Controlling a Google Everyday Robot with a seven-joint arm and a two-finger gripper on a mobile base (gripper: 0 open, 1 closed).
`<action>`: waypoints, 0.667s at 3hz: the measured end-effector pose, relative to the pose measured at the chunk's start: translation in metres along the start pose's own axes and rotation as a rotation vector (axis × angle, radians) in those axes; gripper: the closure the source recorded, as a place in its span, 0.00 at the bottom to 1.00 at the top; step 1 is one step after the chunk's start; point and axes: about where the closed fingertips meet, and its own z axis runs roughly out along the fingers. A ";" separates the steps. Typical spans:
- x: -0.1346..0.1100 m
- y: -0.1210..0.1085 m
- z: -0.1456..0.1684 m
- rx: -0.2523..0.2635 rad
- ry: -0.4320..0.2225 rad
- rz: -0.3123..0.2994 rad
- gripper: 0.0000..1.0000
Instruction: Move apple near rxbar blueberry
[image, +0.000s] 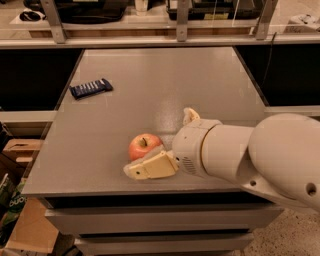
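Note:
The red-orange apple sits on the grey table near its front edge. The dark navy rxbar blueberry lies flat at the table's far left, well apart from the apple. My gripper reaches in from the right and is open. Its near finger lies along the front of the apple, touching or almost touching it. Its far finger stands behind and to the right of the apple. The apple rests on the table between them.
The large white arm covers the table's front right corner. A shelf rail with metal posts runs along the back edge. Cardboard boxes and bags lie on the floor at the left.

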 end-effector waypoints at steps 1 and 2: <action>0.000 0.000 0.005 0.019 -0.049 0.013 0.00; 0.005 0.002 0.010 0.029 -0.085 0.028 0.00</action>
